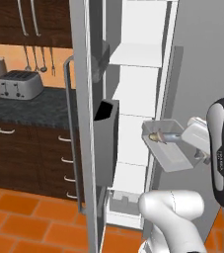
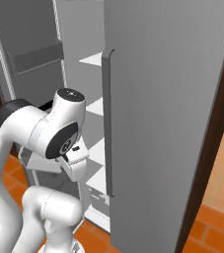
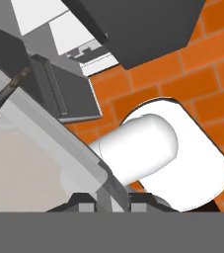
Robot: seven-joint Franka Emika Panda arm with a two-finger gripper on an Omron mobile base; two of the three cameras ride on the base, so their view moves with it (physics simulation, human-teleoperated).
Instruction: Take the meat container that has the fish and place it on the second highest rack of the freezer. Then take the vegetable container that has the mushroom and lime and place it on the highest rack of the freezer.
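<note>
A silver toaster [image 1: 19, 84] sits on a dark speckled countertop [image 1: 32, 111] at the left of the left base view. Above it, metal utensils [image 1: 39, 59] hang against an orange wall, under dark wood upper cabinets [image 1: 27, 22] with long curved handles in the upper left corner. Below the counter, dark wood drawers [image 1: 54, 160] carry small pale curved pulls, stacked one above another. An orange tiled floor [image 1: 29, 217] fills the lower left of that frame, and shows at the lower right of the right base view and the right side of the hand view.
</note>
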